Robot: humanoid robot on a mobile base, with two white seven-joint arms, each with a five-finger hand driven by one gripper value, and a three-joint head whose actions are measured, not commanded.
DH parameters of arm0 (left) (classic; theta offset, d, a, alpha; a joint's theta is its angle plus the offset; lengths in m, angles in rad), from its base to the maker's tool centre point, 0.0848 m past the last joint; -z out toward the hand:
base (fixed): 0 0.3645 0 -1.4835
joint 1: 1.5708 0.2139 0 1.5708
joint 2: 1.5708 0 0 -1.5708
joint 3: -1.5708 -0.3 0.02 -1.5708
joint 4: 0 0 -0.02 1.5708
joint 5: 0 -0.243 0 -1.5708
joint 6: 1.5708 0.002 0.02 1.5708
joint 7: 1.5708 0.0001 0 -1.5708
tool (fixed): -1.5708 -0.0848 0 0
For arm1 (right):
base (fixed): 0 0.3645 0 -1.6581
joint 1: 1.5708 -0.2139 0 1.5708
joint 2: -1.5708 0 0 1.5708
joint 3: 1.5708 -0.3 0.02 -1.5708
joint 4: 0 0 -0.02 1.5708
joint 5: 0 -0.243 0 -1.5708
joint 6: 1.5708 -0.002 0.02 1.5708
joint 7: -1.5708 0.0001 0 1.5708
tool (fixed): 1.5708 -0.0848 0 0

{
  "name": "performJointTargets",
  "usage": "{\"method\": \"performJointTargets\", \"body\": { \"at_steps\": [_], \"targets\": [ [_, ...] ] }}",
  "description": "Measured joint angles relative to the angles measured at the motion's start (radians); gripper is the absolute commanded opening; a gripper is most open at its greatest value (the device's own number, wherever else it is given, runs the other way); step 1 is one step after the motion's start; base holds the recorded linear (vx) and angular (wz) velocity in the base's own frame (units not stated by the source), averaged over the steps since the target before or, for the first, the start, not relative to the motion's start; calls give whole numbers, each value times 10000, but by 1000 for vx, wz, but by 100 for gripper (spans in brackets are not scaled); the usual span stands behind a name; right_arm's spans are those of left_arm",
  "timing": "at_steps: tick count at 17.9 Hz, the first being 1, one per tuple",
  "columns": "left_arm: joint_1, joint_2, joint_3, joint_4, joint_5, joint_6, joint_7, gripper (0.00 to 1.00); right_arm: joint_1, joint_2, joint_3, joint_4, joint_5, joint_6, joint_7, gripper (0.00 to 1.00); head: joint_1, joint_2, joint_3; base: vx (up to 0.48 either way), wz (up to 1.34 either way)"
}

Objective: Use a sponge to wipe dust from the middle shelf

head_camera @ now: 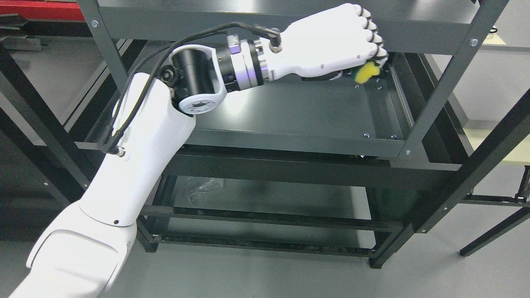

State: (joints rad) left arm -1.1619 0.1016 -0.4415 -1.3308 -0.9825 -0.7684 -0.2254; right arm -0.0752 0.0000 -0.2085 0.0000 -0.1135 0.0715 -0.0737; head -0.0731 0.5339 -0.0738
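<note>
My left arm comes in from the lower left and reaches across in front of the dark metal shelf unit. My left hand [364, 49] is curled around a yellow sponge [367, 73] with a green edge. The sponge is held in the air in front of the shelves. The fingers [374, 37] wrap over the sponge, and only its lower end shows. My right arm is out of the picture.
The top shelf's front beam is behind the hand. An upright post [447, 78] stands at the front right, and the shelf's raised lip [298, 142] runs along the front. A lower shelf [265, 198] holds crumpled clear plastic [203, 188]. Grey floor [290, 273] lies below.
</note>
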Motion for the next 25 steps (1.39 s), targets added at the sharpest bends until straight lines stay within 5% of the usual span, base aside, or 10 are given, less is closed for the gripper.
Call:
{"method": "performJointTargets", "body": {
  "at_steps": [8,15,19,25],
  "targets": [
    [1876,1612,3430,-296,1076,-173,-1010,2,1,0,0,0,0,44,0,100,0,0,0,0,0],
    [3549,3293,6143,-743,4055,-182,-1418,1,0,0,0,0,0,50,0,100,0,0,0,0,0],
    [3486,3078,6392,-1183,6585,-188,-1390,2,2,0,0,0,0,53,0,100,0,-1,0,0,0],
    [3388,1268,5133,-1659,8196,-181,-537,3,0,0,0,0,0,58,-1,100,0,0,0,0,0]
  ]
}}
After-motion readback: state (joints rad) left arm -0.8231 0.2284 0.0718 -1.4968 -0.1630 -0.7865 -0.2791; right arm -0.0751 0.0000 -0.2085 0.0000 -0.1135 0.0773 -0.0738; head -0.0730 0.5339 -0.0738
